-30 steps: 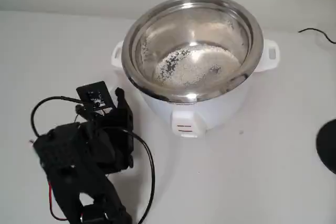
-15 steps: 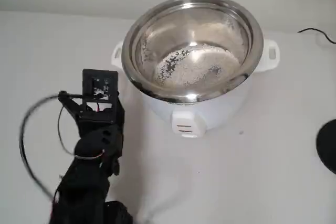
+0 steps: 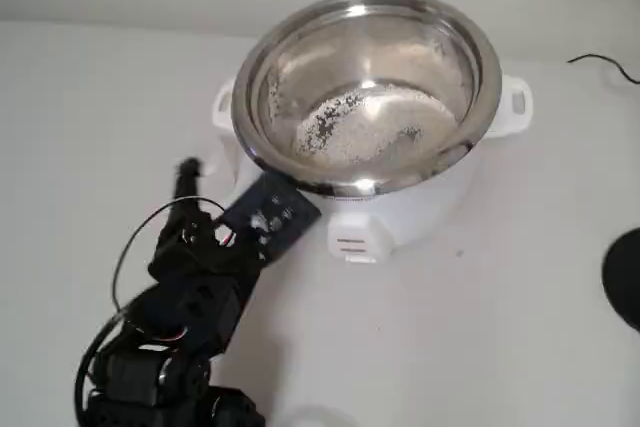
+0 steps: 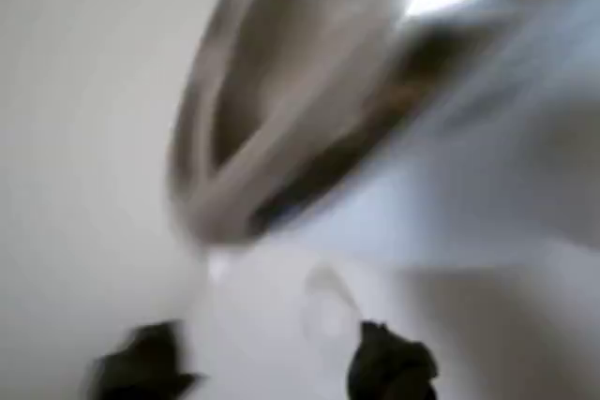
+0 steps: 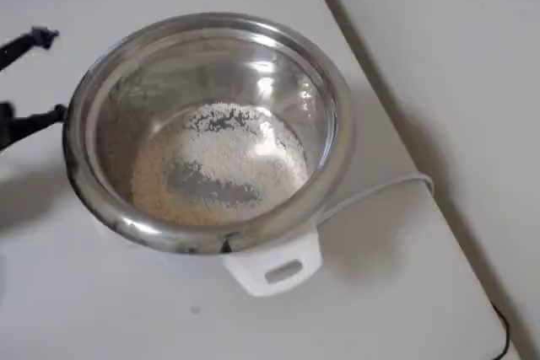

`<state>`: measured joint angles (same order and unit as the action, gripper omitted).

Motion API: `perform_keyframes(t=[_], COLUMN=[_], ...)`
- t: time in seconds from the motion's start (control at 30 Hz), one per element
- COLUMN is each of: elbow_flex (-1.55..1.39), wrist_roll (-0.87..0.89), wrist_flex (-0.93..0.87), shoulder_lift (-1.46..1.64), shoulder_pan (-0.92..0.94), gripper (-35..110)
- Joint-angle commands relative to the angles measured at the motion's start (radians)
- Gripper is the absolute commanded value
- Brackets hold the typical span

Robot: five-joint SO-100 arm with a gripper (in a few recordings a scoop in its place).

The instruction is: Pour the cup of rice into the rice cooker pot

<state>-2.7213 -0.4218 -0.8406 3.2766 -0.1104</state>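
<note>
Rice [image 5: 221, 166] is lying as a pale patch across the bottom of the rice cooker pot [image 3: 366, 89], with bare steel showing through in a few spots. Gripper [image 5: 24, 77] is showing in the overhead view as two dark fingers [image 5: 34, 38] standing apart at the 9 o'clock edge of the frame; the lower finger's tip is sitting just beside the pot's rim at 9 o'clock. In the wrist view the two dark fingertips [image 4: 389, 362] are appearing at the bottom edge, well apart, and a small clear plastic cup is showing faintly between them, though that view is badly blurred. Above them the steel rim and white cooker wall are streaking across the frame from 8 o'clock to 2 o'clock.

In the fixed view the black arm [image 3: 185, 297] is leaning up from 7 o'clock toward the cooker, its small black wrist board [image 3: 268, 217] sitting tilted just under the pot's rim at about 7 o'clock. Thin black cables are looping off the arm on its 9 o'clock side.

The white cooker body [image 3: 400, 209] is standing upright on the white table [image 3: 520, 307], with a side handle [image 3: 514, 107] at 3 o'clock and another at 9 o'clock. A white cord [image 5: 371, 191] is trailing off from the cooker toward 3 o'clock in the overhead view. A dark round object [image 3: 625, 277] is sitting cut off at the 3 o'clock edge of the fixed view.
</note>
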Motion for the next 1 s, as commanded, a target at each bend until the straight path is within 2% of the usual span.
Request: perform_keyframes(t=[0.0,0.07,0.33,0.53,0.77,0.97], elbow_flex=[0.173,0.212,0.146,-0.014,-0.224,-0.244], wrist_roll=[0.201,0.201,0.233,0.207,0.241,0.27], wrist_flex=[-0.178,-0.295,-0.551,-0.549,-0.485,-0.476], shoulder_lift=[0.014,0.014,0.012,0.011,0.011,0.011], shoulder_pan=[0.181,0.213,0.336,0.35,0.278,0.273], gripper=[7,0,0,0,0,0])
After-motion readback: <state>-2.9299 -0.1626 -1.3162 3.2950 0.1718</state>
